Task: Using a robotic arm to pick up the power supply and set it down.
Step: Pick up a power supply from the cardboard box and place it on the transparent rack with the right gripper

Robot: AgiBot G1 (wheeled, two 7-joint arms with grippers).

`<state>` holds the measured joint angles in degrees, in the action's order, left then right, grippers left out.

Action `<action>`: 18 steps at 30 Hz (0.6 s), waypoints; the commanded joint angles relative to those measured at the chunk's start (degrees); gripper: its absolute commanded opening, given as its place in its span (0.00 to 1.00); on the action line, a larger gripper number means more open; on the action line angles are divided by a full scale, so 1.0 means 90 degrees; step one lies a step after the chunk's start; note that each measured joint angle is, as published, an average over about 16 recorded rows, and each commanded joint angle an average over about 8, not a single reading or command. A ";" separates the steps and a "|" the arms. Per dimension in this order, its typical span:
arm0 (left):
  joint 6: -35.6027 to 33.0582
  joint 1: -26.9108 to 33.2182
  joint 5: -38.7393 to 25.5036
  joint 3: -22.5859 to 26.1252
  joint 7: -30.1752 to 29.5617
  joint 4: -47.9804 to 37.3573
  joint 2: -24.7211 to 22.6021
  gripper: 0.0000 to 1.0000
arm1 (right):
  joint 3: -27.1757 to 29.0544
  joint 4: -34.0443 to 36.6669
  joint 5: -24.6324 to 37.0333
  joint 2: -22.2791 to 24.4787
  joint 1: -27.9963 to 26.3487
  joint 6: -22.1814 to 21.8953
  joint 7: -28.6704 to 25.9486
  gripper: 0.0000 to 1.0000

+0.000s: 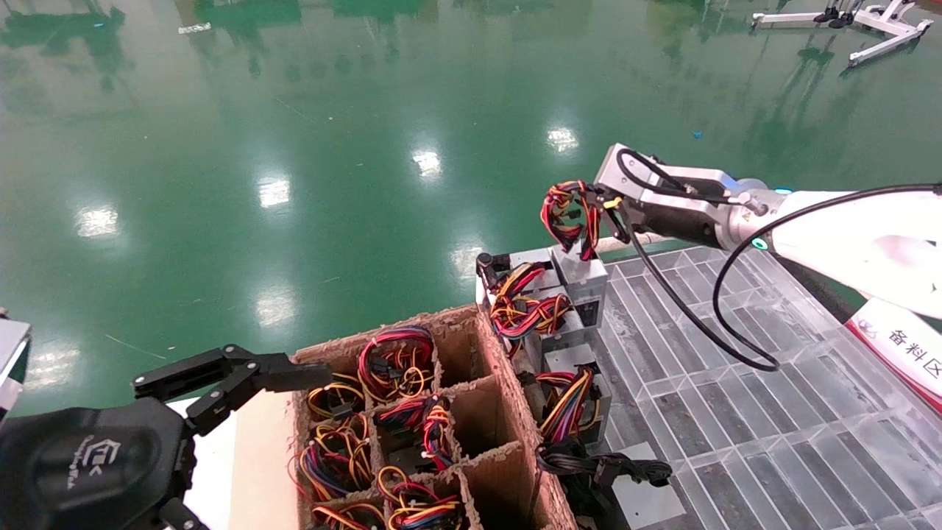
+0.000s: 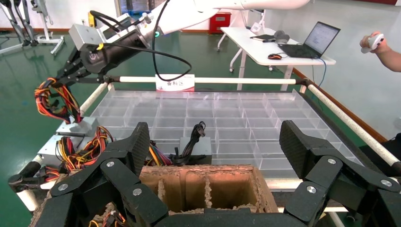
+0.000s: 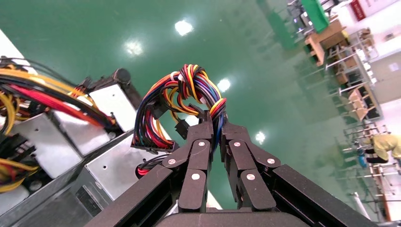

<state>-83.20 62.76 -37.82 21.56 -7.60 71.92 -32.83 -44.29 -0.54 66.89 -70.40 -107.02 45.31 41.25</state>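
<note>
The power supply [image 1: 583, 278] is a small silver-grey box at the far left corner of the clear tray, next to other units. Its loop of red, yellow, black and purple wires [image 1: 567, 215] rises from it. The robotic arm [image 1: 846, 235] is my right arm, white-shelled, and it reaches in from the right. Its gripper [image 1: 600, 213] is shut on the wire loop, and the right wrist view shows the wires [image 3: 189, 90] pinched between the jaws of the gripper [image 3: 216, 120] above the metal box [image 3: 113, 163]. Whether the box rests or hangs is unclear. My left gripper [image 1: 287, 368] hangs open over the cardboard box, holding nothing.
A divided cardboard box [image 1: 482, 390] holds several wired units. A clear gridded tray [image 1: 773, 412] with a white rail [image 2: 213, 80] lies on the right. More units [image 1: 567, 397] and one with black cables [image 1: 596, 471] line its left edge. A sign [image 1: 901, 346] stands at the right.
</note>
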 commanded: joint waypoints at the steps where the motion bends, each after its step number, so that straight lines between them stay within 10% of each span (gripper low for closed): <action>1: 0.0000 0.0000 0.0000 0.0000 0.0000 0.0000 0.0000 1.00 | 0.0025 -0.0015 -0.0035 -0.0018 0.0012 -0.0030 0.0039 0.27; 7: 0.0001 -0.0001 0.0001 0.0000 0.0000 -0.0001 0.0000 1.00 | 0.0044 -0.0011 -0.0060 -0.0032 0.0068 -0.0120 0.0100 0.98; 18: 0.0001 -0.0001 0.0001 0.0000 0.0000 -0.0001 0.0000 1.00 | 0.0045 -0.0008 -0.0064 -0.0034 0.0060 -0.0109 0.0093 1.00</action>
<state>-83.19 62.75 -37.81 21.55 -7.60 71.91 -32.83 -43.86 -0.61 66.28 -70.68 -106.49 44.34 42.04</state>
